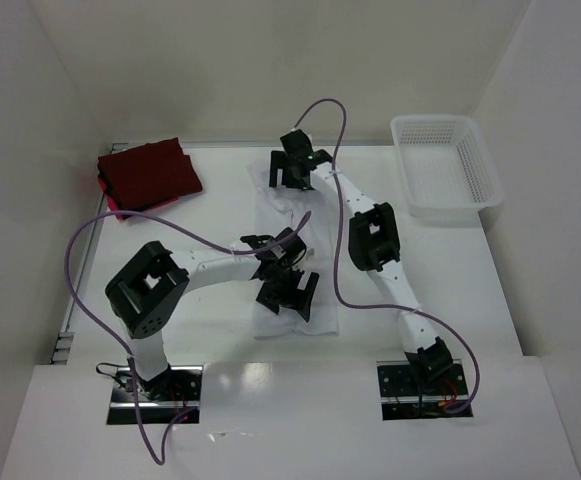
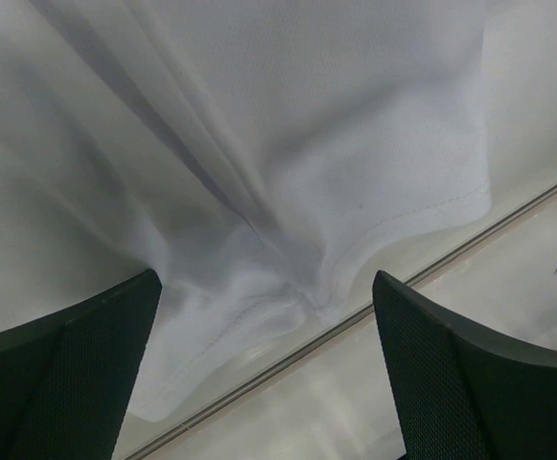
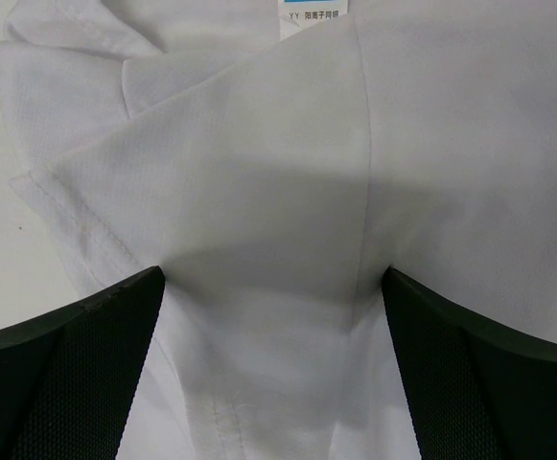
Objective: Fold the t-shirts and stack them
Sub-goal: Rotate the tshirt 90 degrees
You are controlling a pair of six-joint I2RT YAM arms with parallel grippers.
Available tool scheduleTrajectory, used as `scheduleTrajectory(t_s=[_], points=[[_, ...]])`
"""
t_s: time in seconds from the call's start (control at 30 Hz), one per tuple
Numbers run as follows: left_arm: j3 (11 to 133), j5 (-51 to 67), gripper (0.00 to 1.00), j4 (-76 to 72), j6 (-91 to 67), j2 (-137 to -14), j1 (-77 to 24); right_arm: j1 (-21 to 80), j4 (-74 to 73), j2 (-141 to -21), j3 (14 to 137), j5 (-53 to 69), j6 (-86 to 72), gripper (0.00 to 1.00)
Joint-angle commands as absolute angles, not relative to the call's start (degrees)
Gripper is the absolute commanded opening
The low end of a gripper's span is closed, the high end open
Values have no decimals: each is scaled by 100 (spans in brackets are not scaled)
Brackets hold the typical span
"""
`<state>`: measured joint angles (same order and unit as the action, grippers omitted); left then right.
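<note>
White t-shirt [image 1: 285, 215]: left jaws and right jaws wide apart, straddling its folds, gripping nothing.

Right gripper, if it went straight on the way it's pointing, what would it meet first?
Most likely the white t-shirt: its folded cloth lies straight ahead between the open fingers of the right gripper; depth unclear.

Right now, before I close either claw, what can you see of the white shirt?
The white shirt looks like thin, fine-knit cloth. It lies on the table as a long strip, folded lengthwise and running near to far at mid-table. The far end shows overlapping folded layers and a small neck label with blue print. The near hem is stitched and rumpled into ridges. The right claw straddles the far end and the left claw the near hem. Both are open and neither grips the cloth.
</note>
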<state>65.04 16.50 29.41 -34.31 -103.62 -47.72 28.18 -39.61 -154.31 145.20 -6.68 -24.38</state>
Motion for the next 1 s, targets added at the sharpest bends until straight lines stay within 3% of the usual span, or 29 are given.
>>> scheduleTrajectory(t_s=[0.0, 0.23, 0.4, 0.67, 0.97], points=[[6223, 1363, 100, 3076, -3653, -10443, -4852, 2804, -4227, -15636, 14792, -434, -2373, 100], [6451, 129, 100, 3265, -3727, -9405, -4852, 2610, -4052, -14273, 14279, -76, -2312, 100], [6504, -457, 100, 3222, -3531, -8804, -4767, 2610, -3093, -12486, 12380, -237, -2261, 100], [6262, -791, 100, 2822, -3480, -7537, -4614, 2558, -1795, -9113, 8289, -150, -3075, 100], [5443, 156, 100, 2287, -3883, -7418, -4412, 2558, -1650, -6249, 5086, 202, -4076, 100]])
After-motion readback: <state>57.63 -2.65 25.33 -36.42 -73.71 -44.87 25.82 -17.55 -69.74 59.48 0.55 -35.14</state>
